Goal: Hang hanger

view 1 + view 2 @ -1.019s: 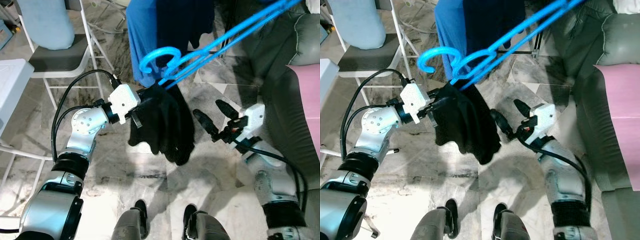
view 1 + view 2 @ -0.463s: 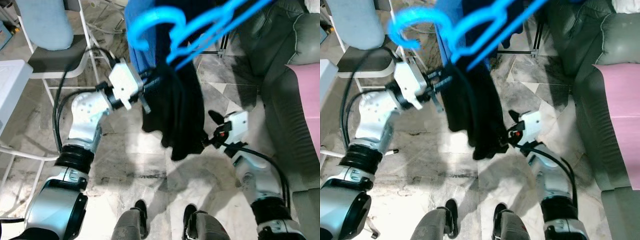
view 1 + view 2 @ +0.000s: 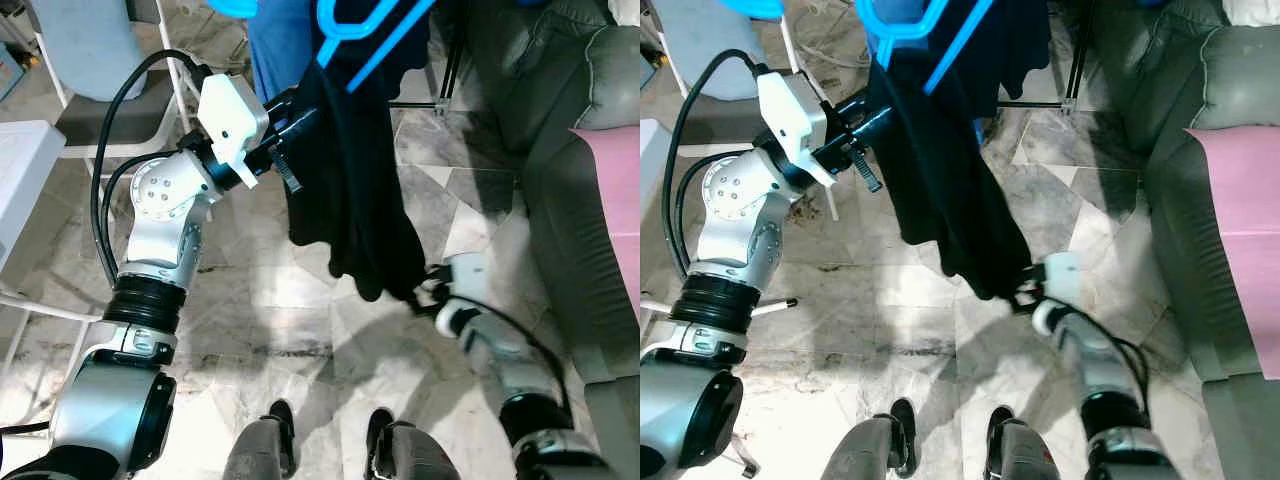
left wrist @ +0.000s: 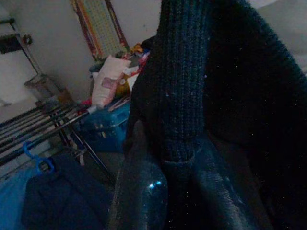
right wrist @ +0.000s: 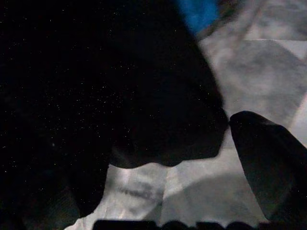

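L tool point(image 3: 290, 110) raised high at upper centre, fingers clamped on black knit garment point(image 3: 355, 190) near its top edge; in L wrist view knit fabric point(image 4: 192, 96) pinched between the two fingers point(image 4: 139, 191). Garment draped on blue hanger point(image 3: 370, 35), hanger up at top of frame, angled, hook cut off by frame edge. Garment hangs down long, lower hem near R tool.

R tool point(image 3: 425, 295) low, centre-right, just at garment's bottom hem, blurred; open or closed: can't tell from eye views. R wrist view: one black finger point(image 5: 268, 163) to the side of dark hem point(image 5: 158, 120), apart from it, marble floor beyond; second finger not made out, so still can't tell.

Behind garment: blue cloth point(image 3: 280, 50) hanging, dark rack legs point(image 3: 450, 70). White folding chair point(image 3: 110, 120) w/ grey seat upper L, pale blue item point(image 3: 85, 40) on it. White box edge point(image 3: 20, 170) far L. Grey-green sofa point(image 3: 570, 130) on R w/ pink cloth point(image 3: 615, 210) over it. Marble floor point(image 3: 280, 320) below; robot's feet point(image 3: 330, 430) at bottom.
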Motion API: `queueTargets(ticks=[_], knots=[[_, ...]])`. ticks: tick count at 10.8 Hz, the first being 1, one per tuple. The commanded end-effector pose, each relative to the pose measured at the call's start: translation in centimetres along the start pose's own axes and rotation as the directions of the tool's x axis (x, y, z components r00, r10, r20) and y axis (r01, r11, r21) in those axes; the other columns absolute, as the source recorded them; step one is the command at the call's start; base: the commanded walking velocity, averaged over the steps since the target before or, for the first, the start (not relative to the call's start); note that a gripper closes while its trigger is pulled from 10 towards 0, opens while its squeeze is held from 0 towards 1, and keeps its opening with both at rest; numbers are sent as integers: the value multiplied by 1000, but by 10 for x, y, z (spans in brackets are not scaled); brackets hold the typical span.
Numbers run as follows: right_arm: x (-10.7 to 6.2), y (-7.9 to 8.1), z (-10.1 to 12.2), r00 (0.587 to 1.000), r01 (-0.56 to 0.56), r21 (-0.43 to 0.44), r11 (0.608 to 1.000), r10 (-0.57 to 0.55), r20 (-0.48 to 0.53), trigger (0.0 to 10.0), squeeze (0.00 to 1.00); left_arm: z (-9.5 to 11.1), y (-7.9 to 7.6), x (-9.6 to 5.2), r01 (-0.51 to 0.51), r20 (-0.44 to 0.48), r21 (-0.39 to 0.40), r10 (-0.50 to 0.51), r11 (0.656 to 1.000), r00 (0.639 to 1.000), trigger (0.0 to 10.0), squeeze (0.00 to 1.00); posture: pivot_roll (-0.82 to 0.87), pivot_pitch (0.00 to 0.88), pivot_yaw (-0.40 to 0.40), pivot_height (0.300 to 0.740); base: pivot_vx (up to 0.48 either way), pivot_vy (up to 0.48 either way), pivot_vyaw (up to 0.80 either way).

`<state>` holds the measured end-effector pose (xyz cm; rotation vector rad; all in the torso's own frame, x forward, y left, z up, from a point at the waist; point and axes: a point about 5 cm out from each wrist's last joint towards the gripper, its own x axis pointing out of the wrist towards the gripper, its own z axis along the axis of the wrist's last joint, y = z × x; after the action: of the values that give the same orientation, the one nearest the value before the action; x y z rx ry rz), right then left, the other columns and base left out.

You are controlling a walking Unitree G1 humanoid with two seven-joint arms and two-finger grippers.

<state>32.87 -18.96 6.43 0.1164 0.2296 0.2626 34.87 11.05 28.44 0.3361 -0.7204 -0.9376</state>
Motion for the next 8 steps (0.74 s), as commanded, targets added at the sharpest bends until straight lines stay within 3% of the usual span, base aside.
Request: queueTargets(ticks=[1,2,3,4,8], knots=[[-4,-7,-8,999,46,41,998,-46,-18,10000,0,22,16,0,-45,77,55,41,997,996,0,0,20,256,104,740,0,0,0],[-9,-23,-13,989,134,11,991,-133,-62,10000,0,22,18,-2,-50,68,56,46,997,997,0,0,19,257,105,740,0,0,0],[-17,-38,-16,975,213,27,977,-210,-77,9176,0,20,19,-5,-59,53,61,55,996,997,0,0,18,260,105,740,0,0,0],[-20,-43,-13,975,217,55,975,-214,-51,0,0,19,19,-7,-60,47,62,57,996,997,0,0,16,260,104,740,0,0,0],[-45,-99,16,895,440,107,892,-445,26,0,0,9,13,-15,-48,7,47,48,998,999,0,0,-7,266,94,740,0,0,0]])
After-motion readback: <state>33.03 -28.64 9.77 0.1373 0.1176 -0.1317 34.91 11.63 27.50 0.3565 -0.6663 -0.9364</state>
